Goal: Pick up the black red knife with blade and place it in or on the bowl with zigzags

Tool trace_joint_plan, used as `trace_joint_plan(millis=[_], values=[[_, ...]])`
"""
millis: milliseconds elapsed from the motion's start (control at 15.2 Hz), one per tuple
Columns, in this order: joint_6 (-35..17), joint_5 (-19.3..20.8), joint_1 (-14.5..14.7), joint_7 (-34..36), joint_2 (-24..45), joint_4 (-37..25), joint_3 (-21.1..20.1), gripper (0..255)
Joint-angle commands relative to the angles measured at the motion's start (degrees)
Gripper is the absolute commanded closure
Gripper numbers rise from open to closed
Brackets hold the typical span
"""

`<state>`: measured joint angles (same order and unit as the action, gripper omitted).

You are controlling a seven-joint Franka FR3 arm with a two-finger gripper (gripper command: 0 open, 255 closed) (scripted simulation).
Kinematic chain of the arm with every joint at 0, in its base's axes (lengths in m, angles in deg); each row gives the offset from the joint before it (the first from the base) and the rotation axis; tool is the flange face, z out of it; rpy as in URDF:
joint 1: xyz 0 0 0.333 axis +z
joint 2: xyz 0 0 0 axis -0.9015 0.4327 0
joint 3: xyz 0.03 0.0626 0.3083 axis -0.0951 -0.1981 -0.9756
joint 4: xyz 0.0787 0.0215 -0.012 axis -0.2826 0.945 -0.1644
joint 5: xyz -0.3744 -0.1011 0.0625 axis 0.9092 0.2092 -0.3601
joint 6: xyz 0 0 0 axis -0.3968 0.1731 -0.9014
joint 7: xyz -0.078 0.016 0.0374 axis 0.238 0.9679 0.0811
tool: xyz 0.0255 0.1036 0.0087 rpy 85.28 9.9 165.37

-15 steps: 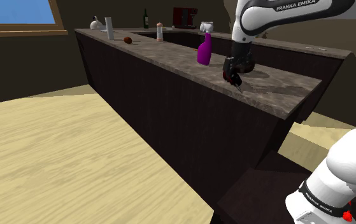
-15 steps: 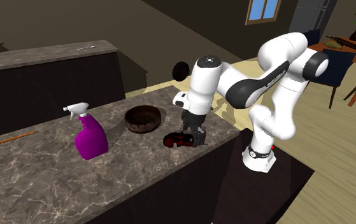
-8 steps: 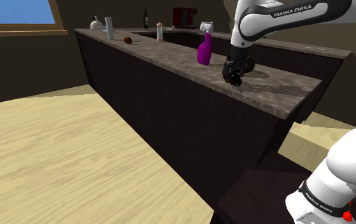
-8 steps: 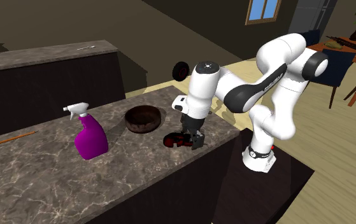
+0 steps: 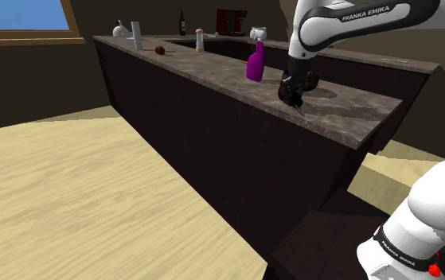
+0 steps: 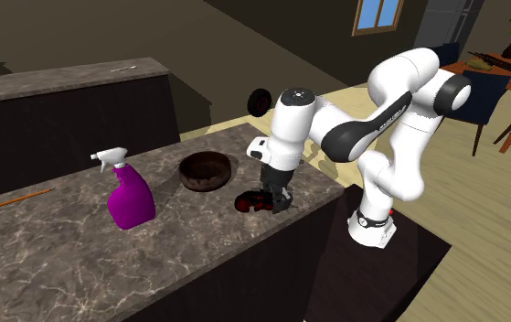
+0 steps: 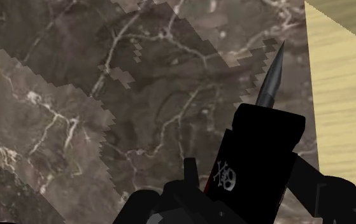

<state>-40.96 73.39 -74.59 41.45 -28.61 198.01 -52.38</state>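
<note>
A: Gripper [image 6: 276, 198] status?
B: Clamped on the knife [image 7: 257, 156]. Fingers pinch its black handle, which has a white skull mark and a bit of red at the hand end. Grey blade sticks out past the fingers, toward the counter [image 6: 79, 247] edge & the wood floor [image 7: 342, 95].
A: Knife off the top?
B: Can't tell. It's right down at the stone-look top, near the corner by the arm.
A: Bowl?
B: Dark brown bowl [image 6: 209, 180], near the knife but not touching, to its left in 2nd ext view. Purple spray bottle [image 6: 132, 197] is further left, upright, apart from the bowl.
</note>
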Motion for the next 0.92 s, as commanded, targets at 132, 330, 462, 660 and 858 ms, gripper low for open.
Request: trace_joint_plan(millis=[132, 330, 462, 660, 858], values=[[0.0, 0.0, 0.0, 0.0, 0.0, 0.0, 0.0, 255], [0.8, 0.0, 0.0, -0.1, 0.0, -0.7, 0.0, 255], [2.3, -0.1, 0.0, -0.3, 0.0, -2.2, 0.0, 255], [4.6, -0.2, 0.0, -0.7, 0.0, -4.5, 0.0, 255], [6.8, -0.3, 0.0, -1.0, 0.1, -6.9, -0.1, 255]])
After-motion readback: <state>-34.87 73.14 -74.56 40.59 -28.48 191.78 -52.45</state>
